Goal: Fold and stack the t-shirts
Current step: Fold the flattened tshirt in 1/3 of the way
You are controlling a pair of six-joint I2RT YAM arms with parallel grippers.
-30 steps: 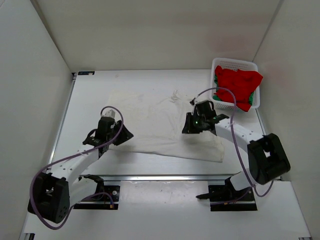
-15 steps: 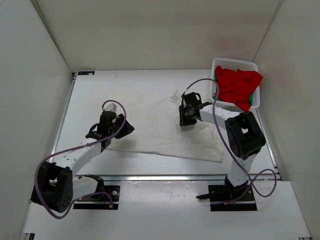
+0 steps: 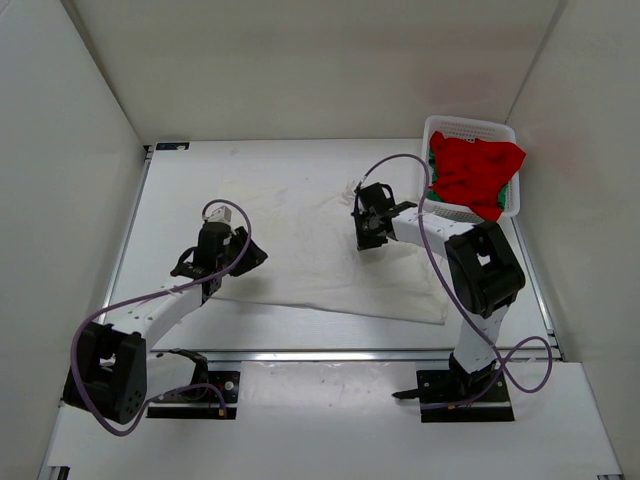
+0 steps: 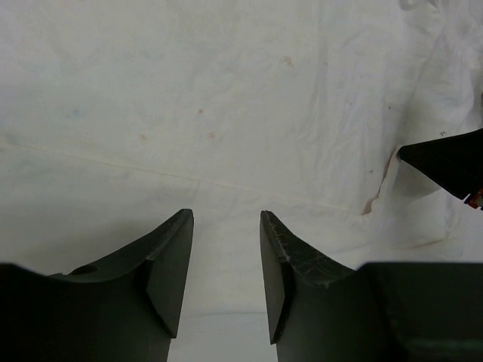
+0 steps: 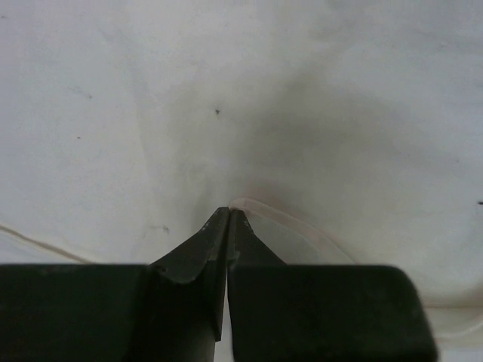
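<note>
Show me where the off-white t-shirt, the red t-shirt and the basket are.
off-white t-shirt [image 3: 310, 255]: top view, middle of the spread cloth.
red t-shirt [image 3: 475, 170]: top view, middle of the heap.
basket [image 3: 468, 124]: top view, far rim.

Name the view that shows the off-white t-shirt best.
Top external: the off-white t-shirt lies spread on the table, nearly all of it visible. Both wrist views show only close patches of its cloth.

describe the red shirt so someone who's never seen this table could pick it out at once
In the far right corner of the table sits a white perforated basket. The red t-shirt is the crumpled heap filling it and draping over its near rim. It alone is bright red: a green t-shirt only peeks out beneath it, and the off-white t-shirt lies spread on the table.
</note>
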